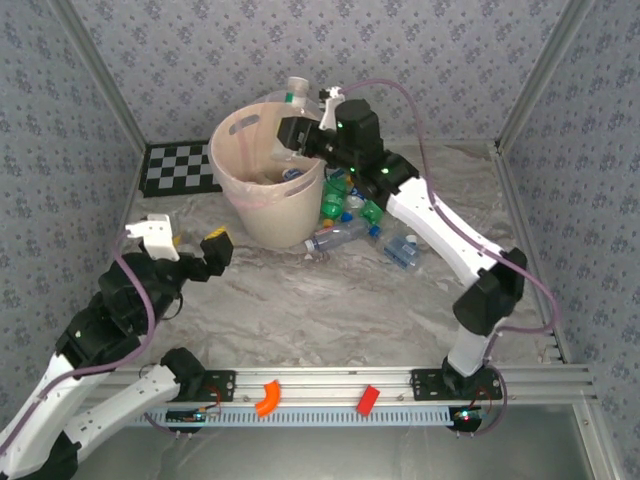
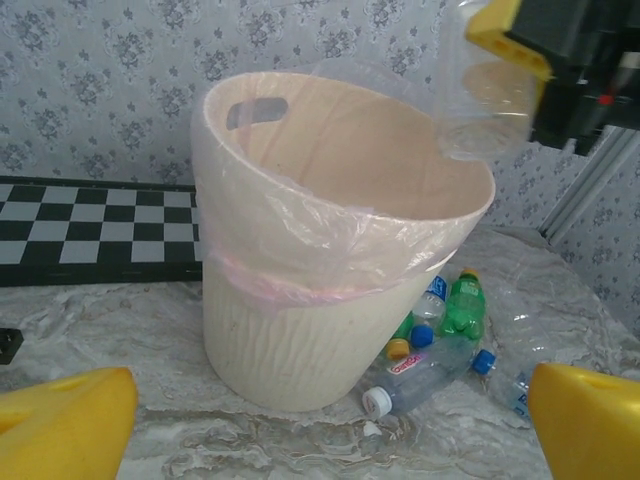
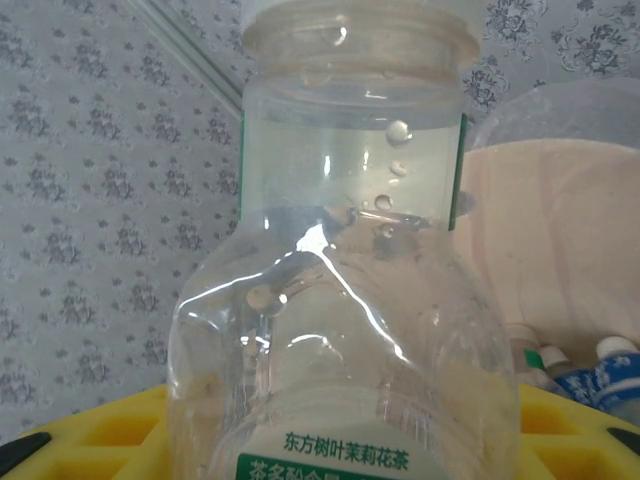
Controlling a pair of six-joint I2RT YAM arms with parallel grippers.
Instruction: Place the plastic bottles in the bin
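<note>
— Where's the bottle [image 1: 295, 93]?
— The right fingers [image 3: 90, 435] are pinching it, a clear one with a white cap, and holding it over the far rim of the bin [image 1: 262, 215].
— And the left fingers [image 2: 60, 425]?
— They're hanging spread wide and empty, off to the bin's left above the worktop [image 1: 330, 300].
— What about the other bottles [image 1: 345, 215]?
— They're lying heaped on the worktop just to the bin's right, and a few are sitting inside it.

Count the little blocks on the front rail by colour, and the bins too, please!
Orange block: 1
Red block: 1
Bin: 1
Total: 3
</note>
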